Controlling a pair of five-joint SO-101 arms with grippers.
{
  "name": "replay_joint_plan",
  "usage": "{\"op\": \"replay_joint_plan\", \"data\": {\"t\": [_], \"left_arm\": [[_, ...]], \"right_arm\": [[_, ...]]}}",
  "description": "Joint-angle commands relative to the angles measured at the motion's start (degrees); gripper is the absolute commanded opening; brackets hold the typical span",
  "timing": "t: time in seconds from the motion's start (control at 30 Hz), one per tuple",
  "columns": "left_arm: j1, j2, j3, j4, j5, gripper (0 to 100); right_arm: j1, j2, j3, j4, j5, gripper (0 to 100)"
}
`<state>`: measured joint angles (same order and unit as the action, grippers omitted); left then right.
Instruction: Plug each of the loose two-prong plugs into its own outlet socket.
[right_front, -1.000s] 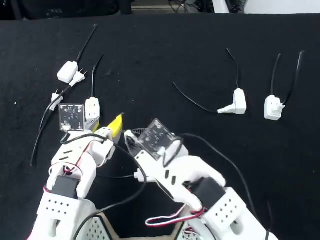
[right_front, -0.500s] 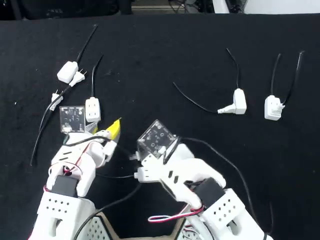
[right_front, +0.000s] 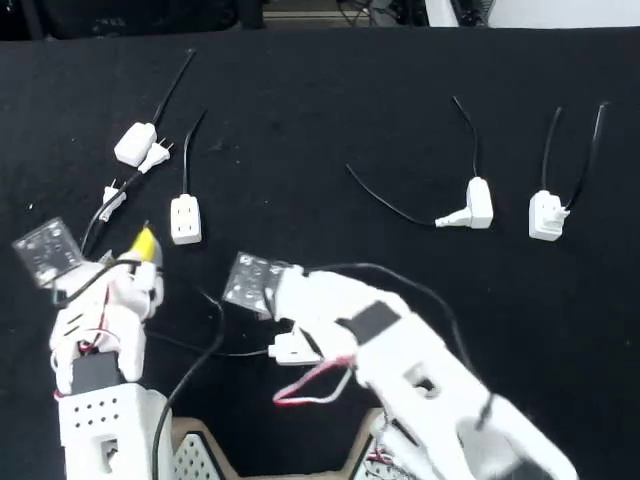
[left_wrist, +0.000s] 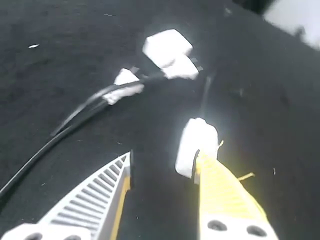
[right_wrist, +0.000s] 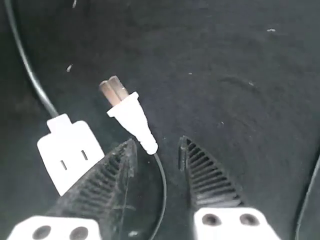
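A: How is the right hand (right_wrist: 157, 145) set?
B: Its fingers are spread apart and nothing is clamped. The rear end of a two-prong plug (right_wrist: 127, 112) is lined up with the gap, with the prongs turned away. A grip on the body behind the prongs is probably intended, so that the prongs are kept free for insertion.
A: And a socket?
B: A slotted socket (right_wrist: 67, 150) is found just beside that plug, apart from it, with its slots facing up. It is not the block seen from the other arm.
A: What is shown at the left hand (left_wrist: 162, 157)?
B: It is held open too. An outlet block (left_wrist: 196, 142) is seen just beside the yellow finger (left_wrist: 220, 195), not between the fingers. It is judged that the block is to be left alone.
A: What else is on the bench (right_front: 330, 120)?
B: A loose plug (right_front: 113, 197) and a white block (right_front: 133, 143) with another plug (right_front: 157, 156) just beside it are found beyond the left arm. Well apart to the right, an angled plug (right_front: 478, 208) and a white socket (right_front: 545, 217) are seen joined, but most of the task is judged undone.
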<state>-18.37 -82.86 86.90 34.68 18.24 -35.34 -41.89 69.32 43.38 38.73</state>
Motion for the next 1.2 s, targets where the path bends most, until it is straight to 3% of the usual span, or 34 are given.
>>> {"op": "replay_joint_plan", "data": {"t": [0.0, 0.4, 0.53, 0.77, 1.03, 1.17], "left_arm": [[-1.80, -0.53, -3.30, 0.09, 3.52, 21], [-1.89, -0.53, -3.65, 0.09, 3.60, 21], [-1.89, -0.53, -3.65, 0.09, 3.60, 21], [-1.80, -0.53, -3.38, -0.09, 3.60, 21], [-1.36, -0.53, -3.30, -0.18, 3.60, 21], [-1.71, -0.53, -3.30, -0.18, 3.60, 21]], "right_arm": [[1.41, 13.76, -9.10, -0.35, 8.35, 13.4], [1.32, 30.37, -19.91, -0.35, 12.66, 12.3], [1.41, 30.46, -19.74, -3.78, 12.22, 0.7], [9.58, 27.82, -22.02, -5.27, -3.43, 1.0], [10.99, 36.88, -26.15, -2.37, -13.10, 1.8], [9.85, 38.29, -31.25, 1.49, -15.82, 12.0]]}}
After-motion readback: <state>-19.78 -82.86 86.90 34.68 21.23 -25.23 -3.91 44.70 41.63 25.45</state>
